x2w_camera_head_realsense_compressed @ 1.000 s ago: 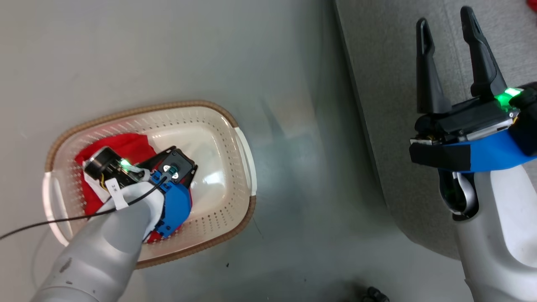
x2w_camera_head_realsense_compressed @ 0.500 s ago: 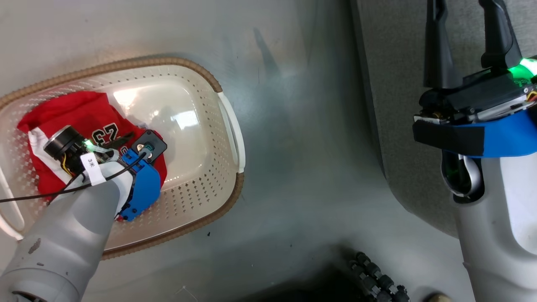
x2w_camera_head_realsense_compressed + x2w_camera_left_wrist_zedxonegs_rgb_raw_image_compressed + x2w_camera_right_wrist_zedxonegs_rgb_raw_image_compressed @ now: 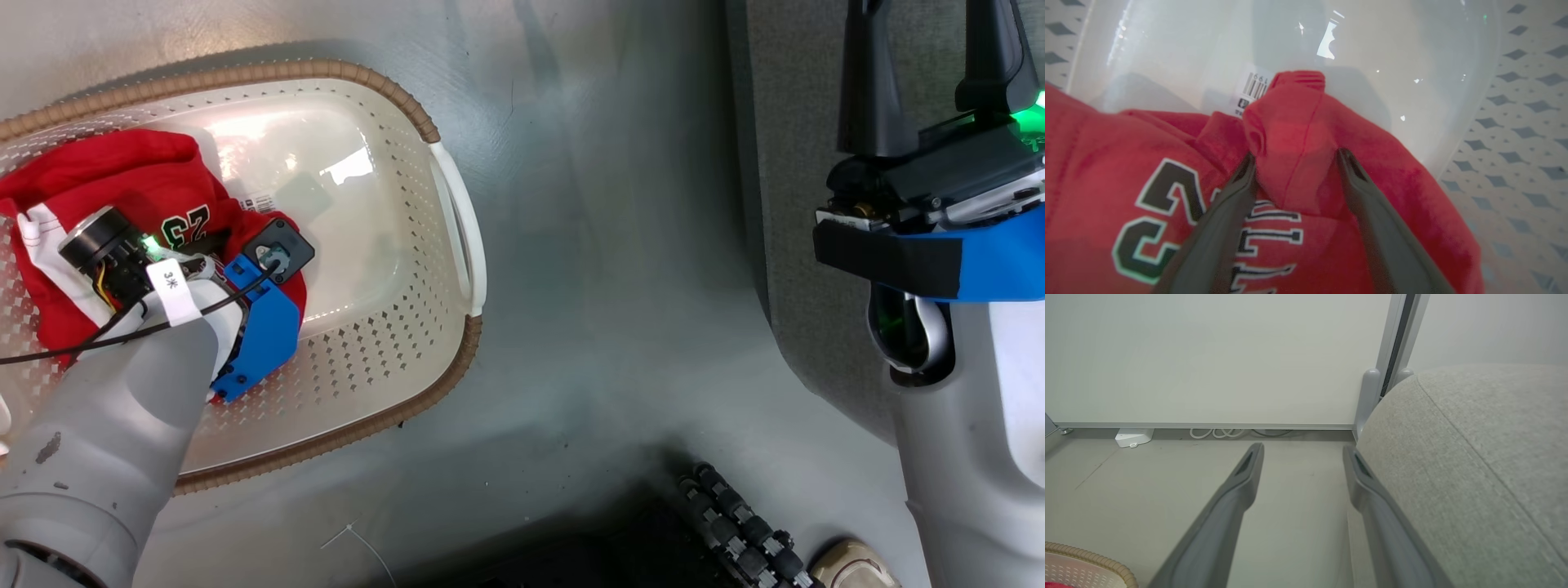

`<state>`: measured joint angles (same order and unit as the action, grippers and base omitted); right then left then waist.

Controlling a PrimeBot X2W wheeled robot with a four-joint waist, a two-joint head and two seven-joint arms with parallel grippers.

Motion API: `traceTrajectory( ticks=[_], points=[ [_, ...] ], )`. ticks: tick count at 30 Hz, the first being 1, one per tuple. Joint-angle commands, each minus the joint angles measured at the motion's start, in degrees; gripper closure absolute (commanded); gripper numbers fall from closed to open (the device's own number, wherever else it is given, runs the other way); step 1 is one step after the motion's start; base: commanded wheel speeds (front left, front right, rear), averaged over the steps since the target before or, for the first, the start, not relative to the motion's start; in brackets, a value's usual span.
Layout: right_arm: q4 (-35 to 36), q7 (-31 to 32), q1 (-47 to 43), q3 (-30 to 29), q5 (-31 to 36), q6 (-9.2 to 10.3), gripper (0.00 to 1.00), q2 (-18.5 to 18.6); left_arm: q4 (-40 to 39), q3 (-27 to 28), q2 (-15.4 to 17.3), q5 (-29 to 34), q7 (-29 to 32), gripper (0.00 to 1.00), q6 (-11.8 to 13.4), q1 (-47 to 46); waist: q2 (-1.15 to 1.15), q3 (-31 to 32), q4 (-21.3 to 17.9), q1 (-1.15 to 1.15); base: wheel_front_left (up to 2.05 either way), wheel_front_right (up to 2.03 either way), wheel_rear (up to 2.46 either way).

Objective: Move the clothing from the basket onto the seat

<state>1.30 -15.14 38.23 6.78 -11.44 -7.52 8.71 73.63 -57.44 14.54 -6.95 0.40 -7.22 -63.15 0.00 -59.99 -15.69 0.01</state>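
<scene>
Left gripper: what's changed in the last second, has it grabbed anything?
The head camera dipped closer, so the basket only looks shifted. The left gripper seems lower on the clothing; its open fingers straddle a raised fold, nothing gripped yet. Right gripper stayed open beside the seat; clothing remains in the basket.

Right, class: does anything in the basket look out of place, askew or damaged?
Nothing is spilled or damaged. The clothing lies crumpled at one end of the basket, one fold bunched up between the fingers of the open left gripper. A barcode sticker sits on the basket floor beside it.
</scene>
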Motion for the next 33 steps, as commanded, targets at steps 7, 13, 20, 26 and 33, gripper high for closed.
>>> traceTrajectory(
  ticks=[7,13,20,26,33],
  points=[
    [0.0,-0.01,1.07,-0.42,0.35,0.06,0.0,0.02,0.31,-1.42,0.35,0.23,0.31,1.0,-0.1,-0.51,0.0,0.04,-0.09,-0.01,0.0,0.0,0.0],
    [-0.28,-0.01,0.63,-0.6,0.35,0.06,0.0,-0.36,0.32,-1.41,0.22,-0.9,-0.47,1.0,-0.17,-0.01,0.0,0.97,-0.26,-0.01,0.0,0.0,0.0],
    [-1.36,-0.01,-0.55,-1.16,0.37,0.06,0.0,0.05,0.31,-0.73,-1.63,-3.07,-2.98,1.0,-0.2,1.29,0.0,3.58,0.62,-0.01,0.0,0.0,0.0],
    [-2.52,-0.01,-1.9,-1.83,0.75,0.06,0.0,0.51,0.09,-0.49,-4.32,-5.14,-7.55,1.0,-0.26,3.03,0.0,7.72,2.14,-0.01,0.0,0.0,0.0],
    [-4.07,-0.01,-4.43,-2.32,0.96,0.06,0.0,0.96,-0.93,-1.24,-7.83,-7.67,-12.49,1.0,-0.31,6.29,0.0,14.01,4.09,-0.01,0.0,0.0,0.0]
  ],
)
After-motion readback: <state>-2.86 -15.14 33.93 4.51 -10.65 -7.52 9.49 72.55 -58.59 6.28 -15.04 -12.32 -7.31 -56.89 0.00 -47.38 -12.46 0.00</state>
